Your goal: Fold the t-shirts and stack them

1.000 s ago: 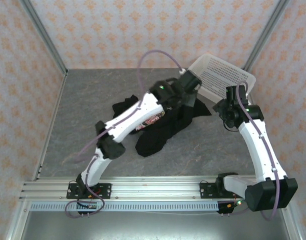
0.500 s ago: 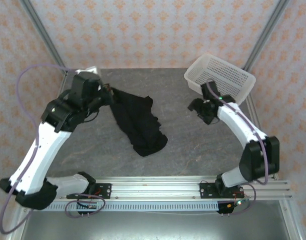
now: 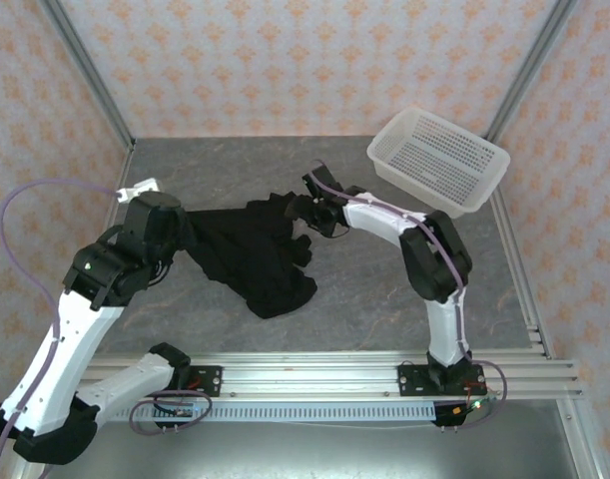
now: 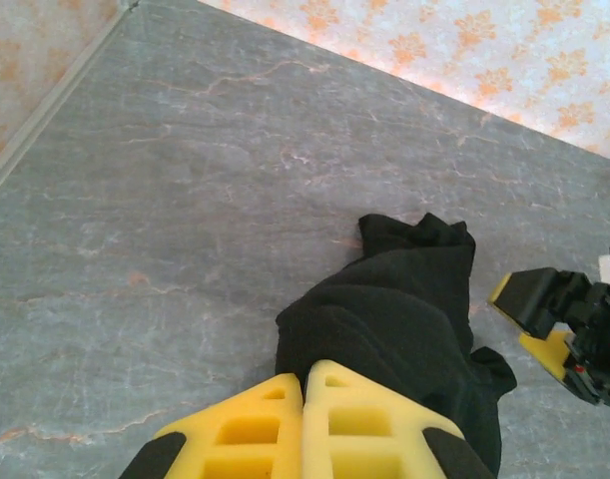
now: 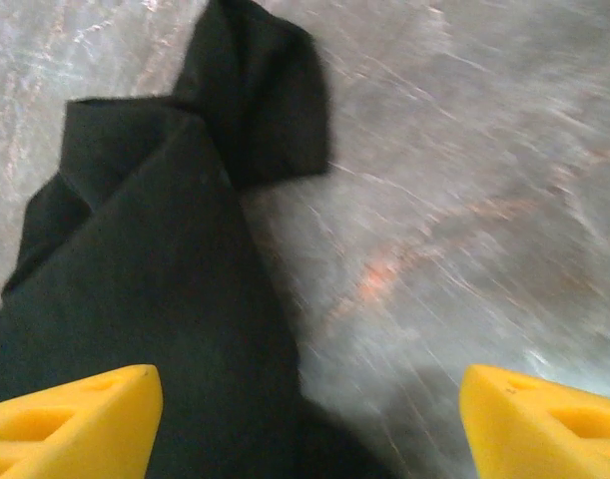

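White perforated basket (image 3: 439,160) upright at far-right corner of grey marbled table (image 3: 364,289). Orange-patterned walls (image 3: 314,60) behind and beside. Aluminium rail (image 3: 314,374) along near edge.

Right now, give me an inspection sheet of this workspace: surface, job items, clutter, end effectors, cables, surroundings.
Surface: grey marbled table, no spills seen.
Job's things: one black t-shirt, crumpled and unfolded, mid-table.
Clutter: white basket, far right corner.
End effectors: left end effector shut on the t-shirt's edge; right end effector open over its opposite edge.
Cables: purple cable looping off the left arm, apart from the cloth.
Surroundings: patterned walls, metal frame posts.
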